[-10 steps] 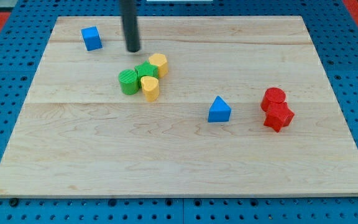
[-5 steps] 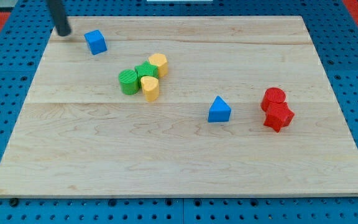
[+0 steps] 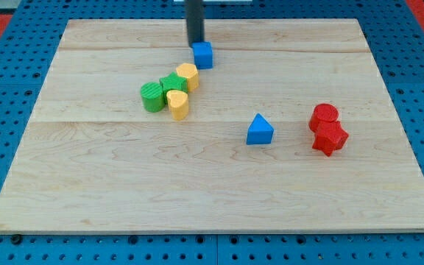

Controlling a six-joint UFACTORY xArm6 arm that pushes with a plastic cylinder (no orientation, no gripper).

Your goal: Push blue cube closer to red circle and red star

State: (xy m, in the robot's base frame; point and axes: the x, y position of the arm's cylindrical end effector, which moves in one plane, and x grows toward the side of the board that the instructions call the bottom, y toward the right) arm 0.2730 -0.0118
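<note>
— Near the view's top, just up-left of the blue cube [image 3: 203,54], is that my tip [image 3: 195,44]?

— Yes, touching it or very nearly. As an end effector it is only a plain rod, with nothing to spread or pinch. The cube sits on the tabletop [image 3: 124,191], well apart from the red circle [image 3: 324,115] and red star [image 3: 330,138] at the view's right.

— What could spoil the push?

— An off-centre contact would likely spin the cube, letting it slip off the rod. Steering too low may knock the yellow block [image 3: 188,76] just beside it, disturbing the green blocks [image 3: 160,92] and the other yellow block [image 3: 177,104]. Further on, the blue triangle [image 3: 259,129] lies near the path and could get shoved into the red pair.
</note>
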